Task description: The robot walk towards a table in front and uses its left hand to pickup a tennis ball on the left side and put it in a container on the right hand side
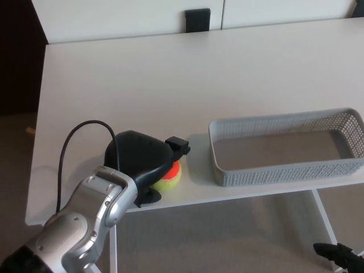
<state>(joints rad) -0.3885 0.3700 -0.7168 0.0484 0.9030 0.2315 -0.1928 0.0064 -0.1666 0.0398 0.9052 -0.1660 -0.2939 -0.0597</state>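
Item one: white table (170,79), taking up most of the view, with twelve o'clock counted as its far edge. Item two: tennis ball (170,178), yellow-green with an orange patch, sitting at about seven o'clock on the tabletop, close to the near edge. Item three: left hand (142,162), black, coming in from eight o'clock on a silver forearm (85,224); it is covering the ball from above, its fingers (154,177) curling around it in a grasp, while the ball is peeking out at the hand's four o'clock. A black cable (71,139) is looping up from the forearm at the hand's nine o'clock. Item four: grey perforated container (284,170), lying at three o'clock of the ball, apart from it, showing nothing inside. Item five: right hand (341,256), only just showing below the table at five o'clock; whether its fingers are clenched or released, I cannot tell.
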